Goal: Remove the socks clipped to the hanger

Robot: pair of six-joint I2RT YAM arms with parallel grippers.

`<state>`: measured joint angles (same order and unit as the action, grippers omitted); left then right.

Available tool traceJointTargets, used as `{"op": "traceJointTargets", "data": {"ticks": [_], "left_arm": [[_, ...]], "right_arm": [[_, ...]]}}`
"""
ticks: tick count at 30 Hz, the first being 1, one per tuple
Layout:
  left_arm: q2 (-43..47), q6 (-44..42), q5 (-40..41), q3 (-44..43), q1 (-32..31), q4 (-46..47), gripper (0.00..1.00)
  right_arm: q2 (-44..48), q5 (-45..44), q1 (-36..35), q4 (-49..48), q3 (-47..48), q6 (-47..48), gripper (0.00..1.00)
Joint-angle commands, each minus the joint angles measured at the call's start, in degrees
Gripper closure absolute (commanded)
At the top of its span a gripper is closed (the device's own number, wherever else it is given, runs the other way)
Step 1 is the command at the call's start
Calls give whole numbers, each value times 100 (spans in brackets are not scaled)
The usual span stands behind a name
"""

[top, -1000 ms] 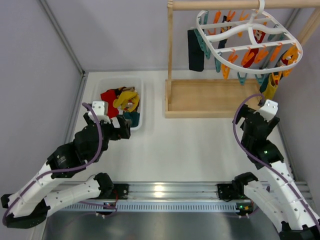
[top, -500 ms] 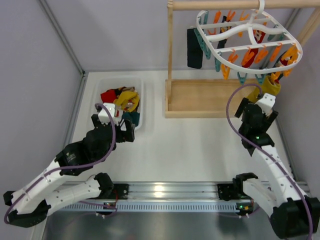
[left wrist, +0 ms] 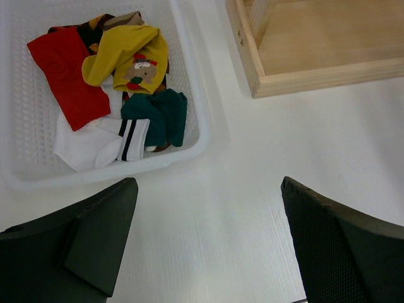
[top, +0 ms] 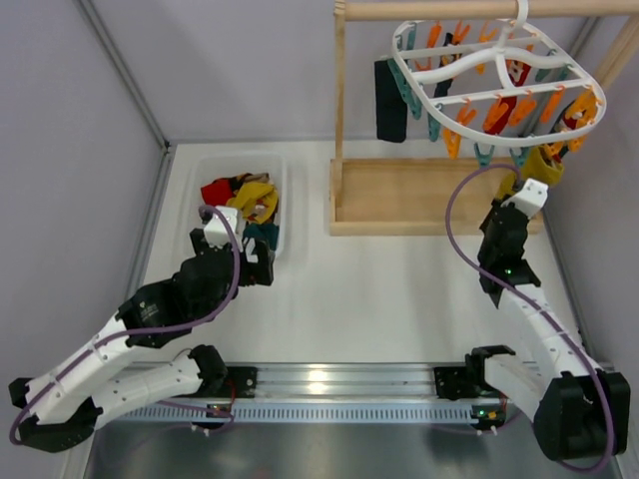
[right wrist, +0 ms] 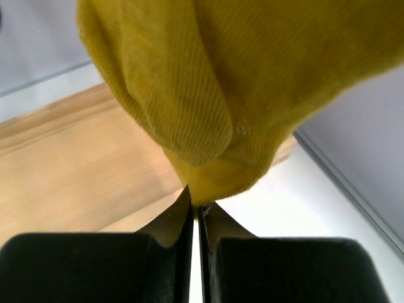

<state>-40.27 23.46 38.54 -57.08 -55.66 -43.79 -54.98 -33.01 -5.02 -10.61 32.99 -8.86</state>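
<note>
Right end effector (right wrist: 197,205) is clamped thinly on the mustard sock (right wrist: 208,82) hem at frame centre. Best pull steadily downward off the hanger (top: 499,95). Left end effector (left wrist: 208,183) gapes wide, empty.

The right arm has straightened and reached forward. It has carried the right end effector (right wrist: 196,205) from the near right corner of the wooden tray (top: 419,195) up to the lower tip of the hanging yellow sock (right wrist: 221,82). Its jaws, spread a second ago, are now closed on that tip. The left arm has barely moved, keeping the left end effector (top: 258,267) by the basket's near right corner.
</note>
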Motion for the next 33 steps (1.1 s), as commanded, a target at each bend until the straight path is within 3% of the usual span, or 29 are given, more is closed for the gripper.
{"op": "traceJointTargets", "data": {"ticks": [1, 4, 7, 10, 17, 20, 27, 33], "left_arm": [[-7, 140, -163, -189, -6, 72, 1], [-156, 394, -504, -575, -6, 90, 1], [-498, 553, -996, -1329, -6, 108, 1], [-1007, 554, -1383, -2023, -6, 169, 1], [-2290, 396, -2807, -3378, -15, 819, 1], [-3046, 142, -2887, -4152, -24, 819, 1], [-4550, -780, -2264, -5960, -375, 802, 1], [-5648, -1256, -2632, -7253, -446, 802, 1]], "right_arm": [[250, 470, 36, -582, -91, -124, 100], [286, 490, -306, -705, -284, -370, 100], [321, 455, -1086, -1239, -652, -783, 100], [94, -342, -1998, -1285, -575, -749, 100], [-627, -1311, -3277, -1251, -110, -837, 100], [-987, -1804, -3786, -1119, 303, -722, 100], [-1690, -2498, -4726, -873, 1208, -397, 100], [-1797, -2631, -5035, -916, 1350, -151, 100]]}}
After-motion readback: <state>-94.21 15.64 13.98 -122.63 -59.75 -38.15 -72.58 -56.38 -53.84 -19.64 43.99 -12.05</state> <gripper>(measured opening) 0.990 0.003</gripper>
